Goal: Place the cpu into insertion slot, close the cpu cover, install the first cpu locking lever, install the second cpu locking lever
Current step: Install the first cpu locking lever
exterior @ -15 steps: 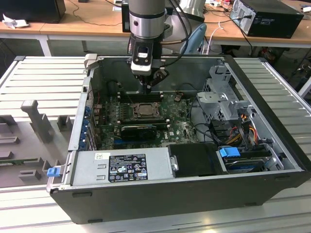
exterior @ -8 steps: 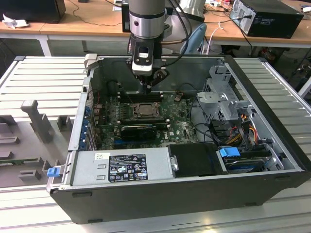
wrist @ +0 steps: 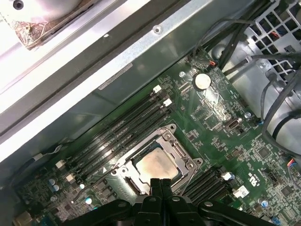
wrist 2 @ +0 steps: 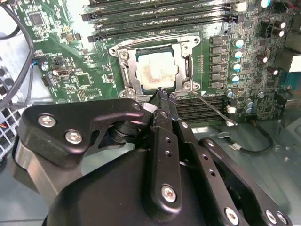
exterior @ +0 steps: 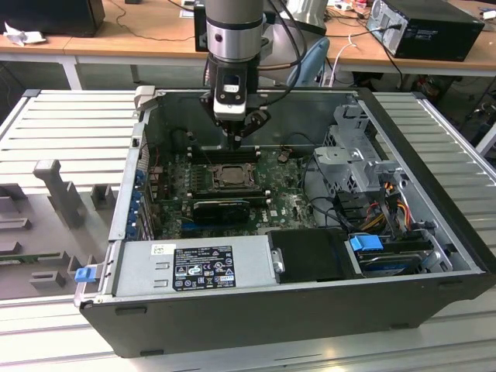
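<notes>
1. The cpu sits inside the cover window.
2. Memory slots lie on two opposite sides of the cover.
3. The fingers hang right at the cover's edge.
4. Exterior view: power supply in front of the board, drive cage on that view's right.

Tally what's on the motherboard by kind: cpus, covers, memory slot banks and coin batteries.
cpu: 1
cover: 1
memory slot banks: 2
coin battery: 1
Total: 5
</notes>
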{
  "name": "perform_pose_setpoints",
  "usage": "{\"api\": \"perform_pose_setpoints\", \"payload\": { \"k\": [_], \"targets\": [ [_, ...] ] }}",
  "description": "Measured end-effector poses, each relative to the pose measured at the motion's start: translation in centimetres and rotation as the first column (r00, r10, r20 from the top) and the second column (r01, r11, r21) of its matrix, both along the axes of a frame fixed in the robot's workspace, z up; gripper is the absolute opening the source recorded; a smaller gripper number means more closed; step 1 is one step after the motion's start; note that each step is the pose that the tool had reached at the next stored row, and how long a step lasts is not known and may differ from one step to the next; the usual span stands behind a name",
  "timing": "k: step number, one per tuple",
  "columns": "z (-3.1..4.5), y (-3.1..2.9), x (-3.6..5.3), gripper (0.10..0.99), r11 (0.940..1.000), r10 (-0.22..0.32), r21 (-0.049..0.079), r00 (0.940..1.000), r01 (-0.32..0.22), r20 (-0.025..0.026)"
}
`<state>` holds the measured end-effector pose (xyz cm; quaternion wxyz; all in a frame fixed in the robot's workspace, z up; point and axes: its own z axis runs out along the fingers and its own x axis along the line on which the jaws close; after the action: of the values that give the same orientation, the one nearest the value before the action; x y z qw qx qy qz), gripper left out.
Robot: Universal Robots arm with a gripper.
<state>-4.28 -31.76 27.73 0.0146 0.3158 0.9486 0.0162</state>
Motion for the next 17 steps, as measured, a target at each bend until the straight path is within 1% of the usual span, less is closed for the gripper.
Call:
{"api": "perform_pose_setpoints", "payload": {
  "k": [1,4,7,8,12,13,15,16,17],
  "targets": [
    [0.00,0.00,0.00,0.106,0.9994,0.033,0.000,0.9994,-0.033,0.0000],
    [0.00,0.00,0.00,0.106,0.9954,0.096,0.000,0.9954,-0.096,0.0001],
    [0.00,0.00,0.00,0.106,0.9881,0.154,0.000,0.9881,-0.154,0.0001],
    [-0.01,0.00,0.00,0.106,0.9833,0.182,0.000,0.9833,-0.182,0.0001],
    [-0.01,0.00,0.00,0.106,0.9686,0.249,0.000,0.9686,-0.249,0.0000],
    [-0.01,0.00,0.00,0.106,0.9607,0.278,0.000,0.9607,-0.278,0.0000],
    [-0.01,0.00,0.00,0.106,0.9510,0.309,0.000,0.9510,-0.309,0.0001],
    [-0.01,0.00,0.00,0.106,0.9447,0.328,0.000,0.9447,-0.328,0.0001],
    [-0.01,0.00,0.00,0.106,0.9400,0.341,0.000,0.9400,-0.341,0.0001]
  ]
}}
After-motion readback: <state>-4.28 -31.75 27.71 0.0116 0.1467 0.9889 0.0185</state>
